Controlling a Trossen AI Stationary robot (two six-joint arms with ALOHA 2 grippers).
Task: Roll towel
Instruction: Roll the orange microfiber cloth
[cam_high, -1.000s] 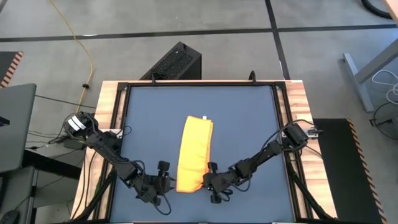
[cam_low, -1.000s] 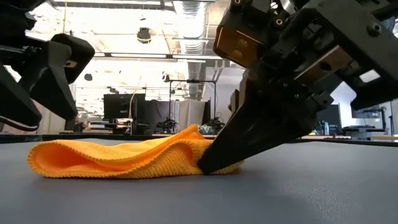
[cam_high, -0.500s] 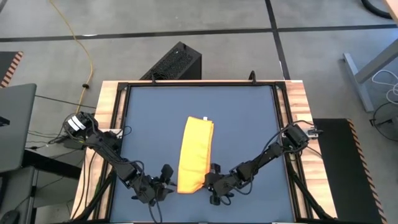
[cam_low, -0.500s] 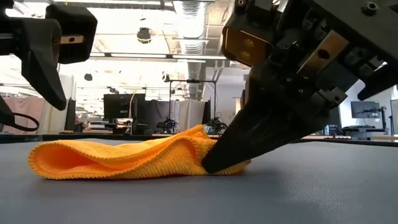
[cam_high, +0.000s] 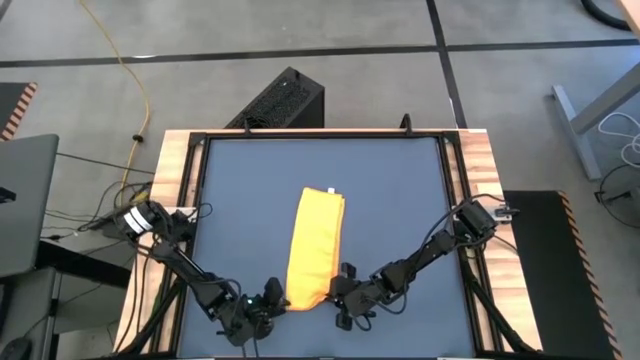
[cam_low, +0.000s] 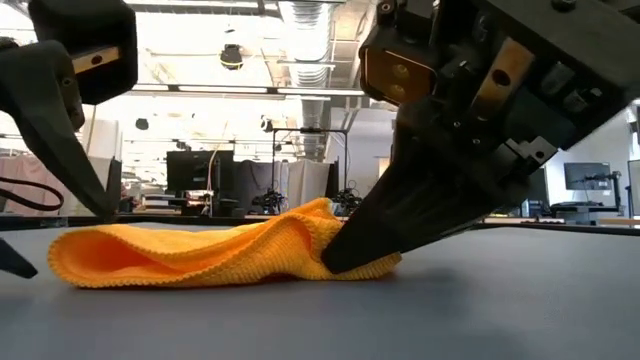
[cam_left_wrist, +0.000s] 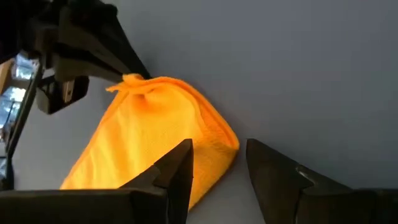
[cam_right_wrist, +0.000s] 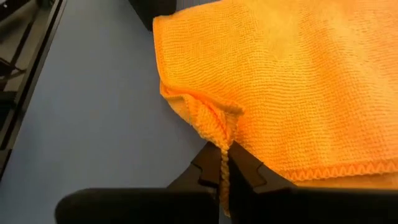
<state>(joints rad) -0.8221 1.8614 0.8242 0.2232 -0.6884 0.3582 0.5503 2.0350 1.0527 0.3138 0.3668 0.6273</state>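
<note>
Right gripper (cam_high: 332, 292) pinching the towel (cam_high: 315, 247) at its near right corner, fingers pressed together on a fold of cloth. Left gripper (cam_high: 277, 297) just beside the near left corner, fingers spread, not holding anything. Towel lies folded lengthwise mid-table (cam_high: 400, 190), white tag (cam_high: 330, 190) at far end.

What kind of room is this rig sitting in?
Probably an open lab or workshop office. Past the towel, the low view shows desks with monitors under exposed ceiling ducts. From above, the table stands on a bare concrete floor crossed by a yellow cable.
</note>
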